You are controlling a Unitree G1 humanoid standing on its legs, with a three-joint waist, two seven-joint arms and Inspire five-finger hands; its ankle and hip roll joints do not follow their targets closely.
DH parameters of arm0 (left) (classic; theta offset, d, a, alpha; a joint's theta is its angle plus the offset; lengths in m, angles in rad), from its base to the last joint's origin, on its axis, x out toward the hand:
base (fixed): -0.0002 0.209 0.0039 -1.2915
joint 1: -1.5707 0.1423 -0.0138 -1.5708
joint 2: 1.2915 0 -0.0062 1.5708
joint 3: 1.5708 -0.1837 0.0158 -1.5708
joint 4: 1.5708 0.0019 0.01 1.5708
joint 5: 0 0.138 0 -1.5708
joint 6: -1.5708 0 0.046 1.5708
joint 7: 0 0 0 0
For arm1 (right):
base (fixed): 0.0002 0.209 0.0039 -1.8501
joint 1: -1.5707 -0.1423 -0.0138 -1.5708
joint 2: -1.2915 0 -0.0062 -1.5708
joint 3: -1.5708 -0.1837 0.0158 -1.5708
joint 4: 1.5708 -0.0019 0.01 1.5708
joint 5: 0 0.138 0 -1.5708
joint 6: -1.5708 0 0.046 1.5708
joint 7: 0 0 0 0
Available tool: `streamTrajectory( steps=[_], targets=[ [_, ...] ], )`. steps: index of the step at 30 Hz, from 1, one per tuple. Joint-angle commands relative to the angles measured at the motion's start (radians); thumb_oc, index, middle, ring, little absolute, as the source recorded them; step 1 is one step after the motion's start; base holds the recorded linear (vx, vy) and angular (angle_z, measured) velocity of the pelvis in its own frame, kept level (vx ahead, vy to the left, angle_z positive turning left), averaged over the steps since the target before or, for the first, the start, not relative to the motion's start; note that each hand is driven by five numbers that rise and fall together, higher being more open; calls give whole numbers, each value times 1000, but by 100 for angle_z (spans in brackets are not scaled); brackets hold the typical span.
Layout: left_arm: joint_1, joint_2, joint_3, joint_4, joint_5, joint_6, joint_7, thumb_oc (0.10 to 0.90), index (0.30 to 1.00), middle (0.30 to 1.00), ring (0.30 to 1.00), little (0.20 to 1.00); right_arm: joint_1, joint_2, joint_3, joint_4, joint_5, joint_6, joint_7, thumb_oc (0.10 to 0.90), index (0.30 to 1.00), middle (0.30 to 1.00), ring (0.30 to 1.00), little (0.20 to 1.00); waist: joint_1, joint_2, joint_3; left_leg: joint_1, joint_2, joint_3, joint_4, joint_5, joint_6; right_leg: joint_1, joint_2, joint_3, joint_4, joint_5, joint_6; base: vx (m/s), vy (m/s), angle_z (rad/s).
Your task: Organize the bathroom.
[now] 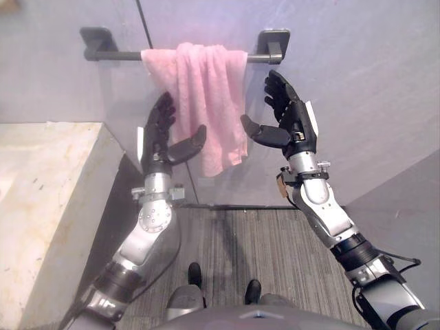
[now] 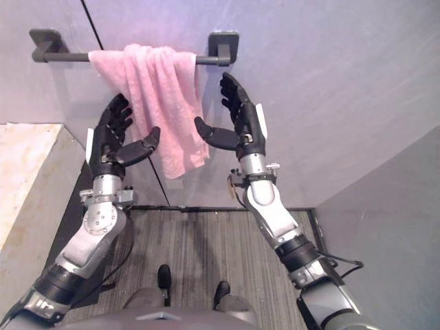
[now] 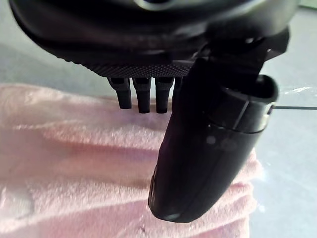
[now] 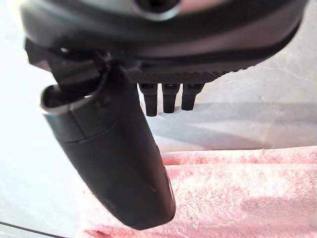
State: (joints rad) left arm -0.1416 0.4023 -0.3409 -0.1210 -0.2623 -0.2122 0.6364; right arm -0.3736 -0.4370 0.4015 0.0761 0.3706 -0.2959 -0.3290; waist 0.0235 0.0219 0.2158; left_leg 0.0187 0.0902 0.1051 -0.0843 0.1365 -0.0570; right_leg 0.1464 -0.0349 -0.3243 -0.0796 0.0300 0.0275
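You have the towel [image 1: 203, 110] draped over the towel bar [image 1: 117, 56] on the far wall, bunched toward the bar's right end. Your left robot hand [image 1: 161, 137] is just left of the hanging towel and your right robot hand [image 1: 285, 117] just right of it. The surface [image 1: 41, 199] lies at the left, nearer than the wall.

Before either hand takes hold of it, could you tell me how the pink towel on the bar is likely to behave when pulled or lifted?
The pink towel hangs in soft folds over the dark bar, so it is probably floppy and light. It is only draped there, bunched toward one end, so a sideways tug would likely slide it along or off. Its fluffy pile should give the open left hand and right hand decent grip.
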Motion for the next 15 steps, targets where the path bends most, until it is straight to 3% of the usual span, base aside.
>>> streamTrajectory(
  steps=[1, 2, 3, 4, 5, 6, 7, 15],
  targets=[
    [-25, 40, 44, -40, 81, -98, 50, 800, 900, 900, 900, 900, -152, 26, -29, -10, 13, -58, 45, 800, 900, 900, 900, 900, 56, -40, -117, 7, -62, 1, -3, -80, 13, 1, 0, -21, 79, -116, 34, 13, 10, 11],
    [-22, 40, 58, -37, 76, -95, 46, 800, 900, 900, 900, 900, -153, 26, -33, -11, 8, -53, 40, 800, 900, 900, 900, 900, 58, -41, -118, 8, -63, 1, -3, -81, 12, 1, -1, -23, 77, -114, 34, 14, 15, 8],
    [-17, 42, 70, -38, 79, -91, 46, 800, 900, 900, 900, 900, -154, 23, -38, -12, 10, -49, 36, 679, 719, 719, 719, 719, 59, -41, -118, 8, -65, -1, -3, -81, 13, 2, -1, -25, 75, -112, 34, 13, 17, 5],
    [-15, 43, 73, -38, 80, -90, 46, 800, 900, 900, 900, 900, -154, 22, -39, -12, 10, -48, 33, 679, 719, 719, 719, 719, 60, -41, -118, 8, -65, -1, -3, -82, 13, 2, -1, -26, 74, -112, 34, 13, 25, 5],
    [-13, 45, 84, -36, 78, -89, 42, 800, 900, 900, 900, 900, -154, 19, -45, -13, 9, -45, 28, 582, 573, 573, 573, 573, 60, -41, -119, 10, -67, 0, -3, -83, 14, 1, -2, -28, 76, -111, 34, 11, 27, 5],
    [-12, 46, 89, -35, 83, -89, 45, 800, 900, 900, 900, 900, -154, 17, -48, -13, 10, -45, 24, 530, 495, 495, 495, 495, 60, -41, -118, 12, -67, 1, -3, -84, 14, 1, -2, -29, 76, -111, 35, 22, 49, 8],
    [-15, 49, 98, -29, 99, -95, 47, 800, 900, 900, 900, 900, -150, 16, -58, -17, 5, -44, 24, 400, 300, 300, 300, 300, 58, -41, -120, 14, -69, 3, -3, -87, 15, 1, -3, -29, 76, -110, 37, 21, 43, 8],
    [-51, 56, 125, -10, 84, -104, 11, 800, 900, 900, 900, 900, -135, 7, -68, -19, -5, -46, 32, 400, 300, 300, 300, 300, 42, -38, -127, 24, -75, 15, -3, -93, 22, -2, -8, -23, 76, -107, 44, 34, 43, 9]
  ],
)
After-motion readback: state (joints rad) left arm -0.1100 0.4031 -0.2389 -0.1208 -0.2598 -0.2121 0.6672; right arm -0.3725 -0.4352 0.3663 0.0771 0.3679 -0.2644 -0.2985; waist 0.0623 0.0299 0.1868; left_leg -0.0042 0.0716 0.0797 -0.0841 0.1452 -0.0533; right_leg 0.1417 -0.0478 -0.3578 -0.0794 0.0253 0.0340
